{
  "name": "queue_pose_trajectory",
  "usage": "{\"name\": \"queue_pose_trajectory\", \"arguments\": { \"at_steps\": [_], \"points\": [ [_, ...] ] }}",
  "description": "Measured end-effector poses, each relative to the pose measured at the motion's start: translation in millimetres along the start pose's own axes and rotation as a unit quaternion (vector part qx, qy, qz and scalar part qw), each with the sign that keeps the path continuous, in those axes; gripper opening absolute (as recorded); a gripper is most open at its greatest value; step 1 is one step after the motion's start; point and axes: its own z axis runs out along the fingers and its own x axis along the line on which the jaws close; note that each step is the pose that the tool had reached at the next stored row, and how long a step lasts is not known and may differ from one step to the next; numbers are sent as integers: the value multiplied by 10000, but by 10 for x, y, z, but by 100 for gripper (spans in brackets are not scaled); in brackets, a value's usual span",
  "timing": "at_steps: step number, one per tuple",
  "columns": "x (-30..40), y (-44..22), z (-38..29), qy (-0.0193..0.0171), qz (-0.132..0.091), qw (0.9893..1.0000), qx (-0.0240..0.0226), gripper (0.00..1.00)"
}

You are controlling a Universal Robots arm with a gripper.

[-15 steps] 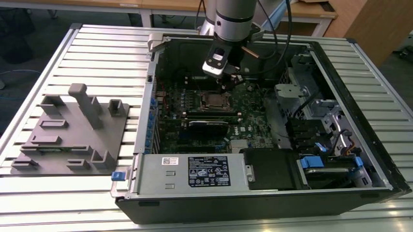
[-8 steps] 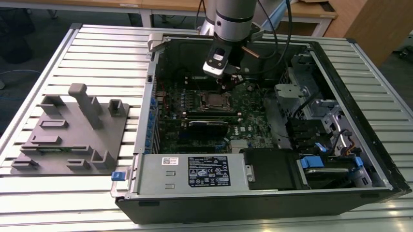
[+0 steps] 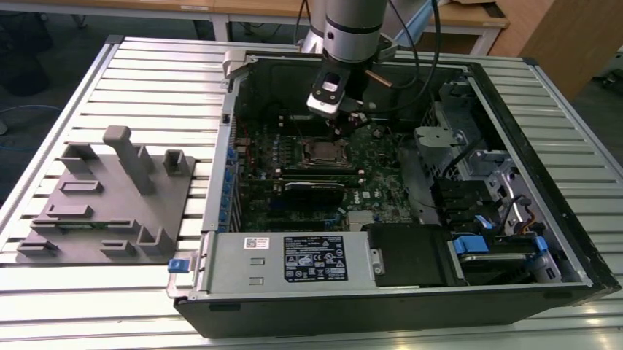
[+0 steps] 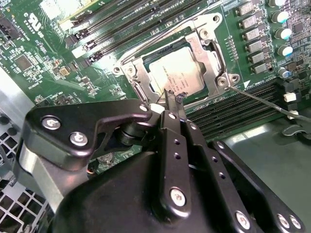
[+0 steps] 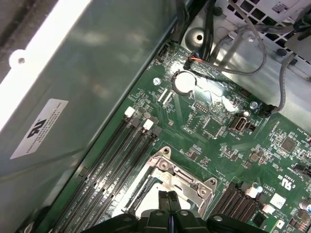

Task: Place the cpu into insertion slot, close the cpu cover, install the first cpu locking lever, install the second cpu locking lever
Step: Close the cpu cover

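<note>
**One arm, one open case, cpu seated**

Exterior view's left: grey moulded jig (image 3: 107,197) lying on the slatted counter (image 3: 87,306), apart from the case.

Centre: case (image 3: 545,277) on its side, panel off, motherboard (image 3: 282,197) exposed. A labelled power supply (image 3: 292,259) sits along the near edge. The arm (image 3: 351,29) hangs into the case, with the tool (image 3: 340,125) just above the socket.

Second wrist view: cpu (image 4: 180,70) flat in the slot (image 4: 158,53), cover (image 4: 208,46) down around it, silver top showing through the window. Tool fingers (image 4: 171,109) are pressed together with nothing seen between them. Their tips are at the cover's edge; contact cannot be told. A thin lever (image 4: 262,102) stands out from the cover's corner, across the memory slots (image 4: 233,114).

Exterior view's right: drive bay (image 3: 477,244) with blue tabs.
</note>
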Motion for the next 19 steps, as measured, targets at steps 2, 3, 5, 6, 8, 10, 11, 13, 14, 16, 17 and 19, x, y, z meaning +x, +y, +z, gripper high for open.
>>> {"name": "queue_pose_trajectory", "arguments": {
  "at_steps": [2,3,5,6,8,10,11,13,14,16,17,19],
  "points": [
    [0,0,0,0,-21,10000,0,10],
    [0,0,0,0,-31,10000,-1,10],
    [0,0,0,1,-52,10000,-1,10],
    [0,0,0,1,-62,10000,-1,10],
    [0,-1,0,1,-83,10000,-1,10],
    [1,-1,0,1,-102,9999,-2,10],
    [1,-1,0,1,-111,9999,-2,10],
    [1,-2,0,1,-129,9999,-2,10],
    [2,-2,0,1,-138,9999,-3,10],
    [2,-3,0,1,-154,9999,-3,10],
    [2,-4,0,1,-162,9999,-3,10],
    [3,-5,0,1,-177,9998,-4,10]
  ]
}}
